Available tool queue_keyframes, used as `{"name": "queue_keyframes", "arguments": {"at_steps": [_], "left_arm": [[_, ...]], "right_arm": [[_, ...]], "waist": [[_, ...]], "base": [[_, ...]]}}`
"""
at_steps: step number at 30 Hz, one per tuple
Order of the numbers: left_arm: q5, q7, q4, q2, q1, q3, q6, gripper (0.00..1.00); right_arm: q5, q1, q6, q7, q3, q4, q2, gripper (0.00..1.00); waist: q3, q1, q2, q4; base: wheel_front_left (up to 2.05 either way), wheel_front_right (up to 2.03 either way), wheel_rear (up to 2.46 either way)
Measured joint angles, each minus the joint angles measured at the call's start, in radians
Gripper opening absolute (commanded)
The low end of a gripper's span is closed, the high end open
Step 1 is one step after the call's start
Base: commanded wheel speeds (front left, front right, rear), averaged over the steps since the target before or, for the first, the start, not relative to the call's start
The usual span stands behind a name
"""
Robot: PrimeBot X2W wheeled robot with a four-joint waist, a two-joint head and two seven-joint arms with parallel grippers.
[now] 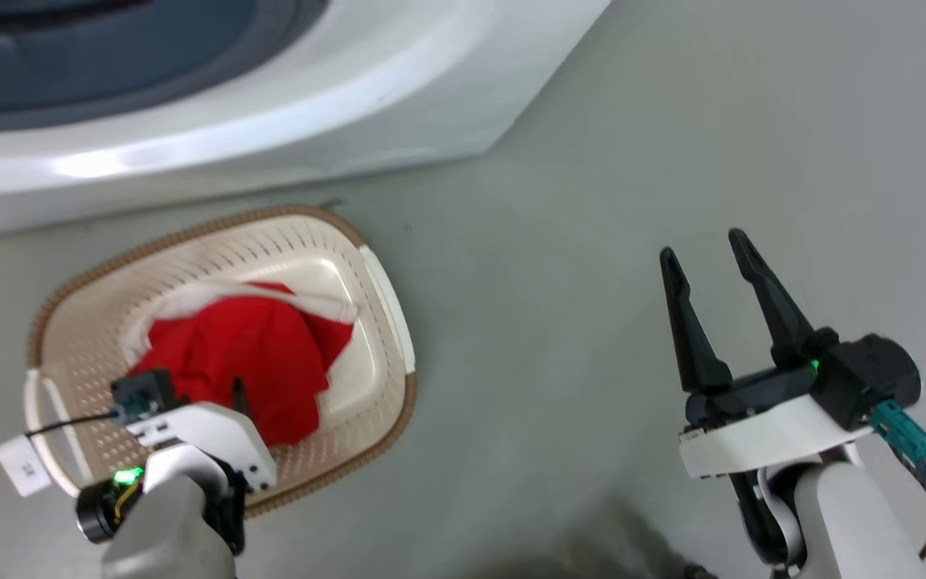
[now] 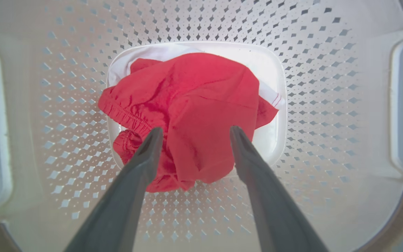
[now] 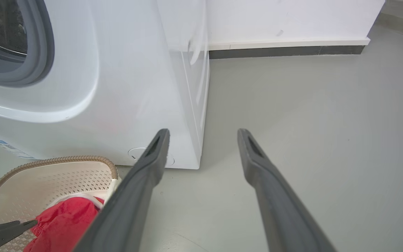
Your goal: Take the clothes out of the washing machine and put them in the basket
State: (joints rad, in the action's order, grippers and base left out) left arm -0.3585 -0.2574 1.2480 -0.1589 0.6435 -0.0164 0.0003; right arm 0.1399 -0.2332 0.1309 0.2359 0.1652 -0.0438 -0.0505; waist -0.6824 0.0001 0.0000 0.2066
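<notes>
1. The soft red fabric clothes [image 2: 187, 112] with white trim are lying bundled in the bottom of the small oval cream plastic basket [image 1: 190, 233] with a brown woven-look rim.
2. The basket is sitting on the grey floor [image 1: 592, 241], just in front of the large white front-loading washing machine [image 1: 270, 121].
3. The left gripper [image 2: 194, 131] is hovering over the bundle, its fingers spread and gripping nothing.
4. The right gripper [image 1: 702, 247] is hanging well to the right, also spread and empty.

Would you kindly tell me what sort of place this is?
Probably a laundry area: a large white front-loading washing machine stands on a bare grey floor, beside a cream perforated plastic basket holding red clothes.
</notes>
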Motion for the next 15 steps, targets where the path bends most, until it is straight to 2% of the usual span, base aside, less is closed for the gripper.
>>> {"name": "queue_keyframes", "arguments": {"at_steps": [3,15], "left_arm": [[0.005,-0.003,-0.043,0.018,-0.045,0.003,0.001,1.0],[0.12,-0.006,-0.521,0.092,-0.322,0.005,0.027,1.0]], "right_arm": [[-0.005,0.028,0.0,-0.009,-0.018,-0.006,0.0,1.0],[-0.045,0.159,0.0,-0.062,-0.099,0.028,0.001,1.0]], "waist": [[0.065,0.0,0.0,-0.009],[0.315,-0.0002,0.0,-0.073]], "base": [[0.0,0.0,0.0],[0.0,0.0,0.0]]}}
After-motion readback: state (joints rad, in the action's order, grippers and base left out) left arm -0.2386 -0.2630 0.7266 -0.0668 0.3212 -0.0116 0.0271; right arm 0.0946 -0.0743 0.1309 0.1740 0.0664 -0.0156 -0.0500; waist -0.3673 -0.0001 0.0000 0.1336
